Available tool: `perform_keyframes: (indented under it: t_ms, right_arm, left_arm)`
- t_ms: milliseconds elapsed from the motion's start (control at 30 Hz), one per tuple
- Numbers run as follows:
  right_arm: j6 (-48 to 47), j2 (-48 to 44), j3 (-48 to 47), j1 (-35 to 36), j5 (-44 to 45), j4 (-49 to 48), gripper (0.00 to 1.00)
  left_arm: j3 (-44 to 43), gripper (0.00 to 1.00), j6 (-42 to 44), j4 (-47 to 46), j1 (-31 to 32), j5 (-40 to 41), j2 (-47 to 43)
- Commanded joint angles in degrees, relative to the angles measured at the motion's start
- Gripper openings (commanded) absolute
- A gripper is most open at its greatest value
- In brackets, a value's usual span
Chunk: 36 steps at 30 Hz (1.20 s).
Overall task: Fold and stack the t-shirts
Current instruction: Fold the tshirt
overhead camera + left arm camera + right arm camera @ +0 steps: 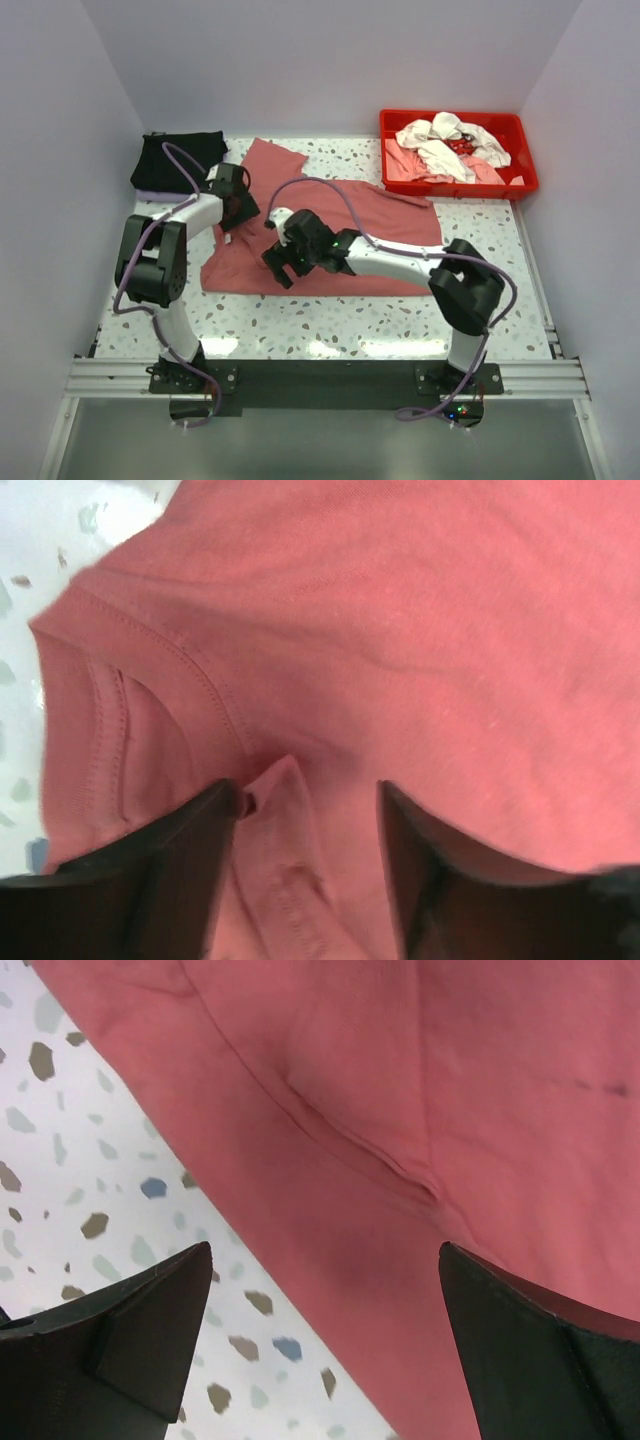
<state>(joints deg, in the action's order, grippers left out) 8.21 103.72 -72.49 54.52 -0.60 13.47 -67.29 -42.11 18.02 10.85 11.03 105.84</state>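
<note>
Quick status: brick-red tee (390, 215) is lying spread flat mid-table (330, 320). The black tee (180, 160) sits folded at the back left corner, and the white/pink ones (450, 150) are heaped in the red tray (450, 113) back right. My left gripper (308, 788) is down at the collar end, jaws abt halfway apart. There's a lil ridge of cloth btwn them but nothing's actually clamped. My right gripper (325, 1250) is wide open w/ nothing in it, hovering over the shirt's edge, one finger over bare tabletop. Worries, imo: that collar ridge hugs one left finger, so a close could pinch one layer only or miss it. The right could nip just the hem and let it slide out. Both wrists are near each other too, so an uneven pull prob skews the fold or they bump.
</note>
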Motion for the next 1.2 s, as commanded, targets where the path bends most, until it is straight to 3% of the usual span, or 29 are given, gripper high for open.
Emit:
perform_keyframes:
  t_ms: [0,67,200,400,567,700,933,1167]
  right_arm:
    - [-2.49,4.62,-7.64,0.85,0.69,-5.04,0.99]
    - [-3.54,6.75,-9.50,1.20,-0.98,-5.65,0.97]
    - [-5.04,10.97,-13.38,1.73,-2.82,-5.30,0.92]
    - [-6.36,18.00,-19.60,1.90,-5.28,-4.43,0.68]
    - [-7.42,22.22,-23.13,1.99,-4.32,-2.49,0.51]
    - [-6.89,23.28,-23.75,1.99,-2.31,-2.75,0.42]
    - [-5.92,24.16,-23.58,2.08,-0.20,-3.28,0.21]
    - [-4.87,21.88,-23.57,2.08,2.34,-4.07,0.08]
  left_arm:
    - [-0.13,0.79,0.18,1.05,-1.44,0.22,-5.36]
    - [1.10,1.00,0.27,1.75,-3.28,0.66,-8.01]
    - [4.43,1.00,-0.52,4.65,-7.94,0.40,-17.58]
    - [18.13,1.00,-6.57,3.96,-14.28,1.19,-33.56]
    - [28.52,1.00,-8.87,-1.93,-14.54,-8.46,-41.76]
    - [33.88,1.00,-9.48,-8.69,-14.37,-18.48,-43.09]
    - [40.12,1.00,-8.96,-13.18,-14.02,-19.29,-40.81]
    - [42.50,1.00,-7.99,-11.87,-14.10,-15.25,-36.59]
